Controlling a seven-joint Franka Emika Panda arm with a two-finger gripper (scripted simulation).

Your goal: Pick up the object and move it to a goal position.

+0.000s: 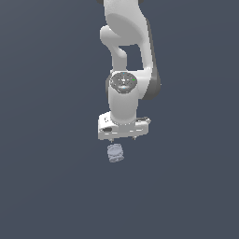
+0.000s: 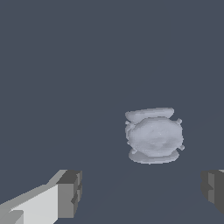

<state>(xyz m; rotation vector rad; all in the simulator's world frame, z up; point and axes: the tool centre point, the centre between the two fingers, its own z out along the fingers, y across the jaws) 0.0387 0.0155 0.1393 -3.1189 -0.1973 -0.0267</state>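
Note:
The object (image 1: 115,153) is a small pale grey-blue barrel-like lump with ridged sides, lying on the dark floor just below the white hand in the exterior view. In the wrist view the object (image 2: 153,135) lies out beyond the fingertips, apart from both. My gripper (image 1: 123,138) hangs above it, open, with only short finger stubs showing under the hand. In the wrist view the gripper (image 2: 142,192) has its two grey pads (image 2: 70,192) set wide apart with nothing between them.
A flat dark grey-blue floor (image 1: 46,186) fills both views. The white arm (image 1: 126,46) rises straight up behind the hand. No goal marker shows.

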